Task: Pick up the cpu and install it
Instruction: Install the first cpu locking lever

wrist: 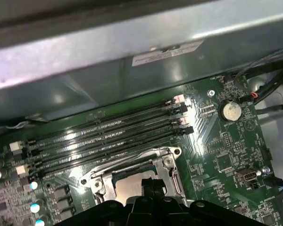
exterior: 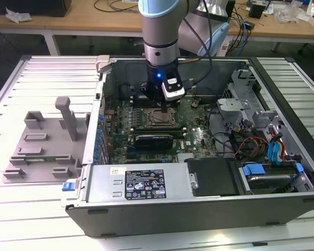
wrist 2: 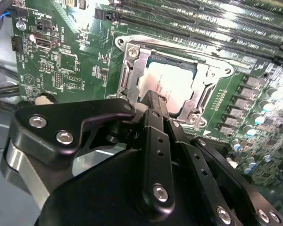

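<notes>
One grey-and-blue robot arm (exterior: 159, 31) is reaching straight down into one open black computer case (exterior: 199, 201) lying on a pale slatted metal table (exterior: 26, 83). Its one black gripper (exterior: 163, 104) is hovering directly over the one socket on the green motherboard (exterior: 199, 138). In the second wrist view the black fingers (wrist 2: 155, 110) are standing pressed together in a narrow point, clamped on nothing, with their tip just above the near edge of the cpu.

The cpu, a thin flat square chip with a pale silvery top (wrist 2: 172, 82), is lying flat inside the square silver metal socket frame (wrist 2: 132, 61), which is surrounding it on all sides. In the first wrist view the chip (wrist: 127, 188) is showing partly behind the gripper body, inside the frame (wrist: 162, 157).

Four long black memory slots (wrist: 108, 139) are running parallel just beside the frame's far edge, and one round silver coin battery (wrist: 231, 111) is sitting well apart from the socket. The case's grey metal wall (wrist: 132, 84) is rising close behind the slots, leaving little room there.

On the exterior view's left, one grey plastic fixture block (exterior: 44, 141) with one upright post is lying on the table, well apart from the gripper.
</notes>
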`<move>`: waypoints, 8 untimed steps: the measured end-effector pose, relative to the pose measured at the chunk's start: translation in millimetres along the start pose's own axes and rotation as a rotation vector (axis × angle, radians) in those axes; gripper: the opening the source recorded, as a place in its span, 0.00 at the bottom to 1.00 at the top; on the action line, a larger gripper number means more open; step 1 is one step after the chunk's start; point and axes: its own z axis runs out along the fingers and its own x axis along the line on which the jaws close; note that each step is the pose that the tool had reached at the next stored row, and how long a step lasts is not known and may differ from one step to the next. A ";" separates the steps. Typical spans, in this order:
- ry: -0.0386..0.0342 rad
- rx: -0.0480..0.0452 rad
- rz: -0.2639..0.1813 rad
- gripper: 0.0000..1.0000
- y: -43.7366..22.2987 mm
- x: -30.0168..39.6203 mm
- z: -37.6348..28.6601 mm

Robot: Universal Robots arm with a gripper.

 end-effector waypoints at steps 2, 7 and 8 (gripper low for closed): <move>0.0074 0.0172 -0.010 0.11 -0.4 -0.1 0.5; 0.0175 0.0393 -0.030 0.11 -1.3 -0.2 1.2; 0.0182 0.0345 -0.082 0.11 -1.3 -0.2 1.5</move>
